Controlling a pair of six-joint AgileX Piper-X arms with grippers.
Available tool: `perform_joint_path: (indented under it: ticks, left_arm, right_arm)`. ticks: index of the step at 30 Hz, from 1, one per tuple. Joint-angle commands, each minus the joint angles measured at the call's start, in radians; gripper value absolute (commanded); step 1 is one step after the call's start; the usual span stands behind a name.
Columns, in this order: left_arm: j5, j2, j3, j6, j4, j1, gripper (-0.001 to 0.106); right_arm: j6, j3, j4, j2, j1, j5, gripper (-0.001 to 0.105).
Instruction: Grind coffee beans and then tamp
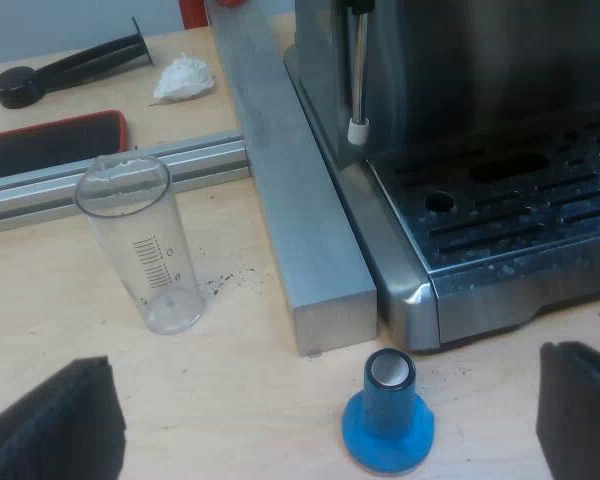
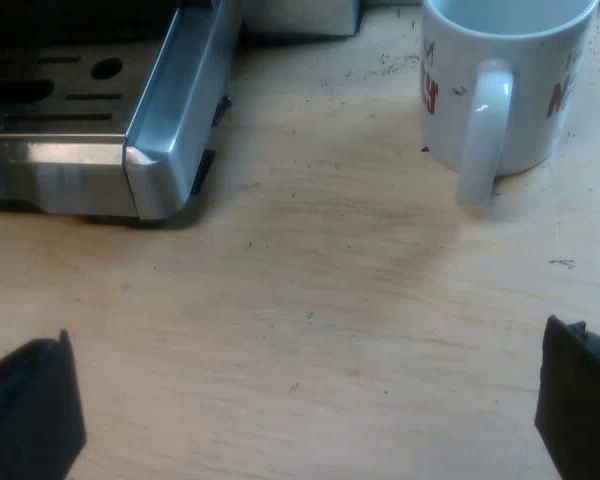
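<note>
A blue tamper (image 1: 388, 415) stands on the wooden table just off the corner of the espresso machine (image 1: 500, 220), metal face up. My left gripper (image 1: 325, 420) hovers open over it, one finger on each side and well apart from it. A clear measuring glass (image 1: 140, 240) with printed marks stands upright farther off, beside a metal bar (image 1: 300, 210). My right gripper (image 2: 305, 400) is open above bare table with nothing between its fingers. Beyond it stands a white mug (image 2: 500, 80) with red lettering, its handle turned toward the camera, near the espresso machine's drip tray corner (image 2: 160, 150).
The machine's steam wand (image 1: 358, 80) hangs over the drip tray. Past the measuring glass lies an aluminium rail (image 1: 110, 170), then a dark flat thing with a red edge (image 1: 50, 145), a crumpled white tissue (image 1: 185, 78) and a black-handled tool (image 1: 70, 68). Coffee grounds speckle the wood.
</note>
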Motion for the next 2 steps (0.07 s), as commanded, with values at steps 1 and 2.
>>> perform_joint_path:
  ticks: [1,2]
  left_arm:
    - [-0.009,-0.139,-0.004,-0.002,-0.013,0.003,0.085]
    - [-0.009,-0.139,-0.004,-0.002,-0.013,0.003,0.085]
  right_arm:
    - [-0.003,-0.003,-0.005,-0.047,0.001,-0.005,0.093]
    - [-0.003,-0.003,-0.005,-0.047,0.001,-0.005,0.093]
